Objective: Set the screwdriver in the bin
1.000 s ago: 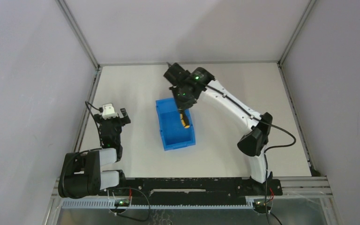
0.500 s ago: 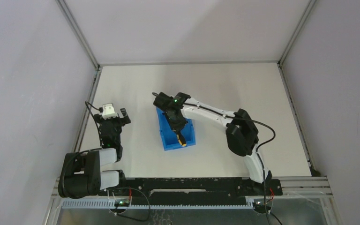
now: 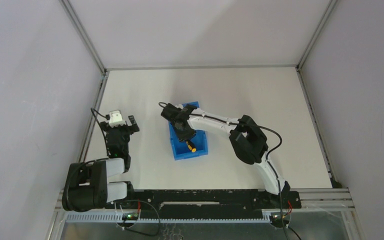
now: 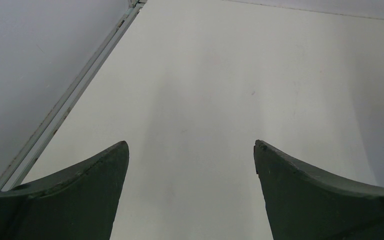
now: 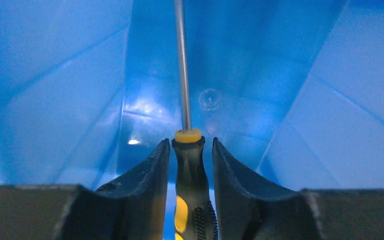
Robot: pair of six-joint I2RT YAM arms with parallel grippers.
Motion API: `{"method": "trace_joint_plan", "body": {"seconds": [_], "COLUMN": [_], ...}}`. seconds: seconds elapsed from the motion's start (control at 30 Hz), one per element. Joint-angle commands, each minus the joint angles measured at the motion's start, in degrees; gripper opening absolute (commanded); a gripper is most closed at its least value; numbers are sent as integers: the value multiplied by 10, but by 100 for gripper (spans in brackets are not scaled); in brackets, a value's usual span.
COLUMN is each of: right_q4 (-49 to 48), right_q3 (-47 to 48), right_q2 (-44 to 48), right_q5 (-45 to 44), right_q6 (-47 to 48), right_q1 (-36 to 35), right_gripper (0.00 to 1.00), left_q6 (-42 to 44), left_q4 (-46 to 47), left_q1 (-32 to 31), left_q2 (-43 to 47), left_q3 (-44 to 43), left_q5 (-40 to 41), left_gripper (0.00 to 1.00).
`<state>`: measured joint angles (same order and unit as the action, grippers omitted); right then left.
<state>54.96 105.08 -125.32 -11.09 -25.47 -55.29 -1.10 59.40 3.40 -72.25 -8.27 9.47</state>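
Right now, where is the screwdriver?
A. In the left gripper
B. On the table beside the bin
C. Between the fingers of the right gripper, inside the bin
C: in the right wrist view the screwdriver stands between the fingers of the right gripper, with the blue walls of the bin all around; the left gripper holds nothing.

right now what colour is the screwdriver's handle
Black with yellow patches and a yellow collar, on the small grey-shafted screwdriver; the right wrist view shows it best.
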Motion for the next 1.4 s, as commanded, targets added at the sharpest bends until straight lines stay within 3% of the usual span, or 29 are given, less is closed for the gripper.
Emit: {"method": "trace_joint_plan", "body": {"seconds": [0.0,0.37,0.5,0.53,0.57,0.67,0.97,1.17,1.37], "right_q4": [-42,4,25,33,38,28,-98,-171,-222], "right_q3": [-6,45,46,46,44,20,-225,-425,-596], "right_q2": [-14,110,168,185,202,267,533,700,797], "right_q5": [-27,-89,-111,-117,-123,-137,-147,-90,-39], "right_q6": [-15,0,8,10,12,31,66,41,7], "right_q1": [-5,-24,-28,-28,-28,-29,23,162,297], "right_gripper": [47,68,81,86,97,100,100,100,100], "left_q6": [-3,-3,-3,-3,-3,-3,-3,-3,-3], "left_q4": [15,15,15,15,15,15,15,15,15], "left_q1": [0,0,1,0,0,0,0,0,0], "left_q2": [1,1,1,1,1,1,1,1,1], "left_q3": [-27,-27,-26,-26,-27,-27,-27,-27,-27], "left_q5": [5,5,5,5,5,5,5,5,5], "left_gripper": [100,100,100,100,100,100,100,100,100]}}
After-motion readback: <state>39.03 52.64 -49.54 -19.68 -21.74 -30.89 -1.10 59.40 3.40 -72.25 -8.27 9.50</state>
